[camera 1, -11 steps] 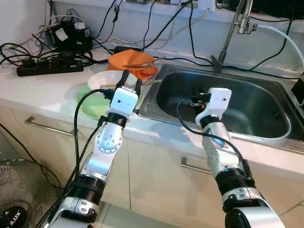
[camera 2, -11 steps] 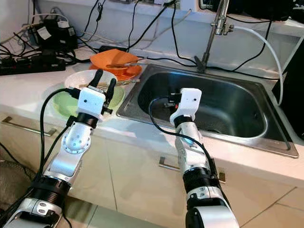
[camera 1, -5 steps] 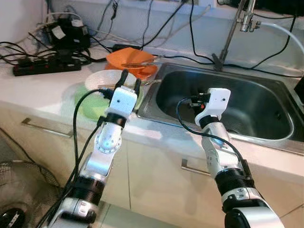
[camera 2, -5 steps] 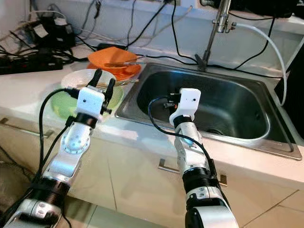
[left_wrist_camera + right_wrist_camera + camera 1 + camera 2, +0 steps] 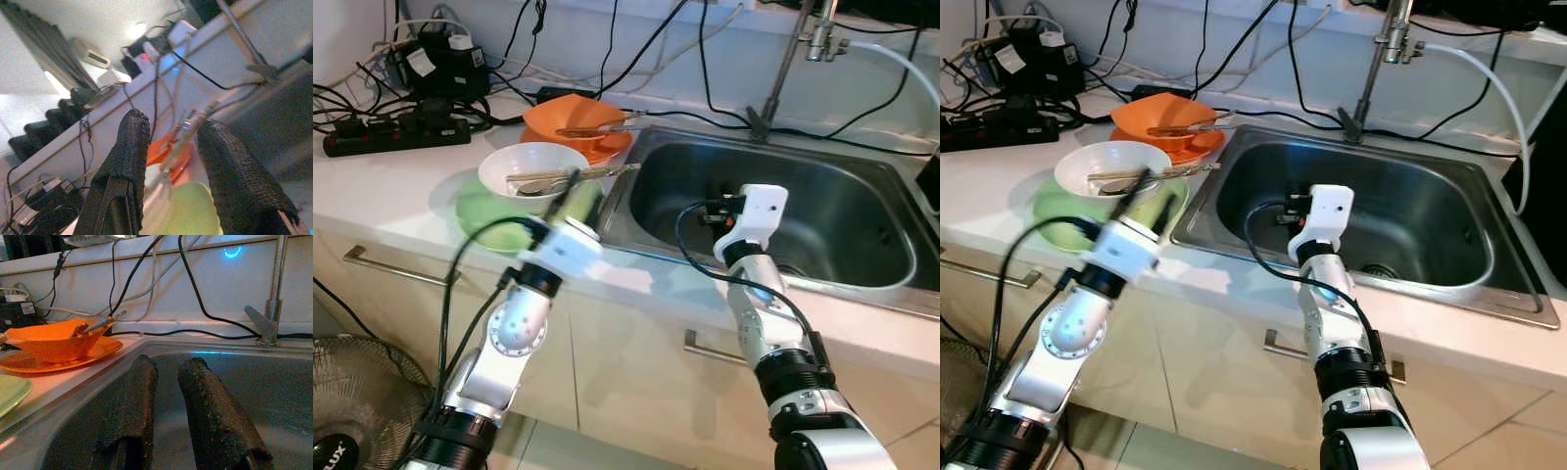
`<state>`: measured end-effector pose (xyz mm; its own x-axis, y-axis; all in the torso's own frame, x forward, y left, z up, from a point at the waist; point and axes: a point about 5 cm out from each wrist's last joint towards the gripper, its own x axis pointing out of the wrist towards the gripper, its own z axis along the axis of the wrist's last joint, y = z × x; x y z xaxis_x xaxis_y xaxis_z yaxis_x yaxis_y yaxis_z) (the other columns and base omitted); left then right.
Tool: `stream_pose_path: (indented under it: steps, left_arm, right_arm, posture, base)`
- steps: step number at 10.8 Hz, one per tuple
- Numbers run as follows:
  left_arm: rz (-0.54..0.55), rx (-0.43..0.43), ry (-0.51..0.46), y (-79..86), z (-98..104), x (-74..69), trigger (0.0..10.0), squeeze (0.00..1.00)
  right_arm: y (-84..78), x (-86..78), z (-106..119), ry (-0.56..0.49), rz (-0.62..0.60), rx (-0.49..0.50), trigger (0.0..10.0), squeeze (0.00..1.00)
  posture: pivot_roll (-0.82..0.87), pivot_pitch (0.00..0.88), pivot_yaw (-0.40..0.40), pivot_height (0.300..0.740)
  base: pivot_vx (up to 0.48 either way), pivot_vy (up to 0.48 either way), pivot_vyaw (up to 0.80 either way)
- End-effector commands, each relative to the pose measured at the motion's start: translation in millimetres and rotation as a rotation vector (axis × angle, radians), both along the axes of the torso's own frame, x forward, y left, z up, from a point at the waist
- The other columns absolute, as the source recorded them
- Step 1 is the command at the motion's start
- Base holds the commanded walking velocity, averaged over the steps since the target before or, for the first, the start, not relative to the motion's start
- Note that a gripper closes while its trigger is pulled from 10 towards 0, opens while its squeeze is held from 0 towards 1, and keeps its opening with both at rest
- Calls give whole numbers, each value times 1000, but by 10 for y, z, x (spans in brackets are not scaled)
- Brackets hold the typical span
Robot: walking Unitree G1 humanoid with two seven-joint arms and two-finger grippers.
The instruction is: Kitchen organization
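While tilted — left hand (image 5: 570,196) bowlward

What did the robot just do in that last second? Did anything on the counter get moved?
The left hand drew back and tilted away from the white bowl, fingers open and empty. The right hand stayed over the sink. The bowls, green plate and orange dishes stayed put.

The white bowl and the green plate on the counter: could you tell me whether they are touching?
Touching. In the left eye view the white bowl sits directly on the green plate, whose rim shows beneath it with no gap.
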<state>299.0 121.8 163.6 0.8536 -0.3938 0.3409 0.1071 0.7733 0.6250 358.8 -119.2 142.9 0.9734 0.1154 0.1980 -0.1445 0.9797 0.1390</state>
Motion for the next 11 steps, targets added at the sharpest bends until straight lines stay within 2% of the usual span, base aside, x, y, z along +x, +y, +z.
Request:
stream_pose_path:
  steps: [1, 2, 4, 7, 8, 11]
  left_arm:
    - [-6, 83, 23, -35, -30, 10, 10000, 0]
    - [22, 158, 32, -33, -15, 73, 10000, 0]
    - [55, 221, 12, -79, 112, 228, 10000, 0]
    - [82, 247, 0, -203, 220, 423, 10000, 0]
    - [87, 249, 24, -243, 223, 496, 10000, 0]
    - [120, 257, 64, -236, 207, 590, 10000, 0]
  right_arm:
    - [-15, -18, -61, 21, -4, 7, 10000, 0]
    - [-5, -15, -54, 20, -1, 8, 10000, 0]
    - [-13, -10, -48, 19, -4, 8, 10000, 0]
    - [-2, -11, -48, 20, -6, 11, 10000, 0]
    - [-12, -15, -49, 19, -9, 10, 10000, 0]
    - [-31, -16, -48, 19, -18, 9, 10000, 0]
  posture:
    - [222, 0, -34, 740]
    - [221, 0, -33, 740]
    - [221, 0, -34, 740]
    - [212, 0, -30, 740]
    - [211, 0, -30, 740]
    - [198, 0, -24, 740]
  base:
    - [0, 0, 0]
    - [0, 0, 0]
    - [0, 0, 0]
    - [0, 0, 0]
    - [0, 0, 0]
    - [0, 0, 0]
